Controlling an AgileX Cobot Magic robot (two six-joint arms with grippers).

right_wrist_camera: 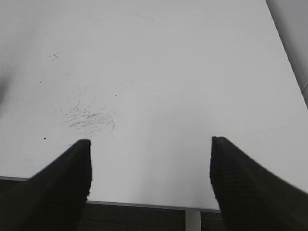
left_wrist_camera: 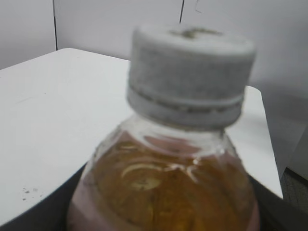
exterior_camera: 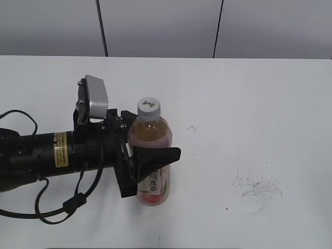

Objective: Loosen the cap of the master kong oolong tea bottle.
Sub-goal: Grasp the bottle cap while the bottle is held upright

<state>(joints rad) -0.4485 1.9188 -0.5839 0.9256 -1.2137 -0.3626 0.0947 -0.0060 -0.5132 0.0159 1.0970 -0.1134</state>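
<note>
The master kong oolong tea bottle (exterior_camera: 151,155) stands upright on the white table, clear plastic with amber-pink tea and a pink label. Its white-grey cap (exterior_camera: 149,108) sits on top with a small dark mark. My left gripper (exterior_camera: 151,155) reaches in from the left and is shut on the bottle's body below the shoulder. The left wrist view shows the bottle (left_wrist_camera: 163,192) and cap (left_wrist_camera: 190,77) very close, filling the frame. My right gripper (right_wrist_camera: 150,163) is open and empty over the table's front edge; it is out of the exterior view.
The white table (exterior_camera: 249,104) extends to the right and back. Dark scuff marks (exterior_camera: 254,189) lie right of the bottle and show in the right wrist view (right_wrist_camera: 89,115). The table's front edge (right_wrist_camera: 144,204) runs under the right fingers. Grey wall panels stand behind.
</note>
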